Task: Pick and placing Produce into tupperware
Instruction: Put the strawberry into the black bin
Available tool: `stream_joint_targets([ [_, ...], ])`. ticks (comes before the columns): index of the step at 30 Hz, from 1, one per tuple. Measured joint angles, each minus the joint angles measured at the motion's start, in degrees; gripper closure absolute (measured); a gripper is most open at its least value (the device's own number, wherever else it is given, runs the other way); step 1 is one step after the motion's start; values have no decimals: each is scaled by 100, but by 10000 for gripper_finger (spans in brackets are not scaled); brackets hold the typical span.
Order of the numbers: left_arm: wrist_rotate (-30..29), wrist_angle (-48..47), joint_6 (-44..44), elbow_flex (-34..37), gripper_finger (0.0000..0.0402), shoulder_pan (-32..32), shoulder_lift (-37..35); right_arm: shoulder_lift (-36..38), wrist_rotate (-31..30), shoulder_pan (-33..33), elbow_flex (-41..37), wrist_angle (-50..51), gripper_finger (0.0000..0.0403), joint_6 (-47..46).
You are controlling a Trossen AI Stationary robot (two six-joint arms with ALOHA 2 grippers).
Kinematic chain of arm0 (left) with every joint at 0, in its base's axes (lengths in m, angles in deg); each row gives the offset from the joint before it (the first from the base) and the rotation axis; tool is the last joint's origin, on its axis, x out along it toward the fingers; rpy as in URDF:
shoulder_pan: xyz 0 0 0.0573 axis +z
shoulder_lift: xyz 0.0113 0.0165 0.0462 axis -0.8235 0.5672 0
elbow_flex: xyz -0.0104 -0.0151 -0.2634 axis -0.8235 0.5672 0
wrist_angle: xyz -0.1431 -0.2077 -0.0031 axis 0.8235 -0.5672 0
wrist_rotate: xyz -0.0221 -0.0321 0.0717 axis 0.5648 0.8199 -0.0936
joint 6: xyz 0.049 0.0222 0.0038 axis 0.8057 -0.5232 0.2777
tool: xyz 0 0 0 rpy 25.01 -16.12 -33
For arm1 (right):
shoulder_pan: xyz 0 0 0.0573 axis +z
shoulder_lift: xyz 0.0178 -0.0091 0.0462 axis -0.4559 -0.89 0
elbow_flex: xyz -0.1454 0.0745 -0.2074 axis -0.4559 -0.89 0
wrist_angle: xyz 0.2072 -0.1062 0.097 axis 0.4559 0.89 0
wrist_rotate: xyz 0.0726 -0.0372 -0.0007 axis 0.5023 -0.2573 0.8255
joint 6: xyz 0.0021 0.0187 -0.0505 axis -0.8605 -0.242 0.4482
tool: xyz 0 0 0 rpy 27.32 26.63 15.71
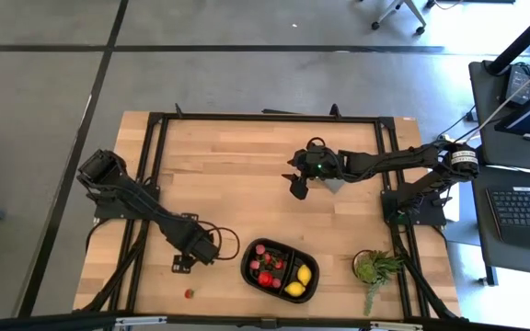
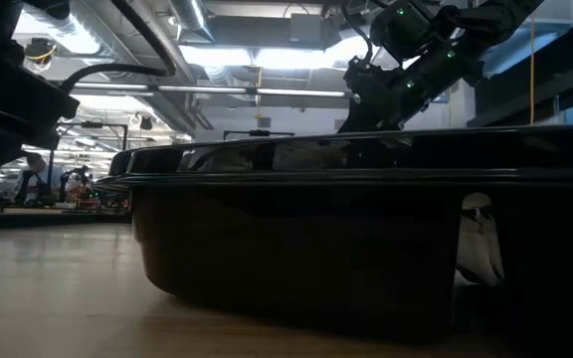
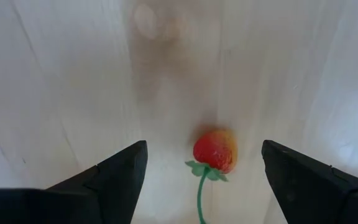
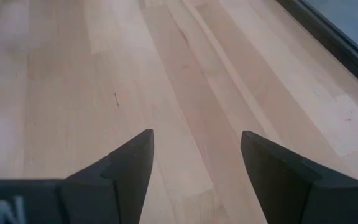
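From my station I see the black tupperware tray near the front edge of the wooden table, right of centre, with a yellow lemon and a second lemon along its right side and red strawberries in its left half. One loose strawberry with a green stem lies on bare wood to the tray's left, well apart from it, close to the front edge. The left gripper hangs over that strawberry with its two fingers spread wide; the fruit sits between them, nearer one finger, touching neither. In the high view that gripper sits just behind the berry, the arm reaching in from the table's left side. The right gripper is held above the middle of the table, behind the tray, fingers apart with only bare planks between them. In the low view the tray's dark wall fills most of the frame. A small green potted plant stands right of the tray.
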Motion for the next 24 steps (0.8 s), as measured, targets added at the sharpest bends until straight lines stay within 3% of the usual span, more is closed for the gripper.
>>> stream_joint_targets([
  [19, -132, 71, -299, 2, 96, -217, 129, 0, 0, -1, 2, 7, 159, 1],
  [24, 169, 8, -297, 6, 96, -223, 493, 0, 0, -2, 2, 9, 159, 1],
])
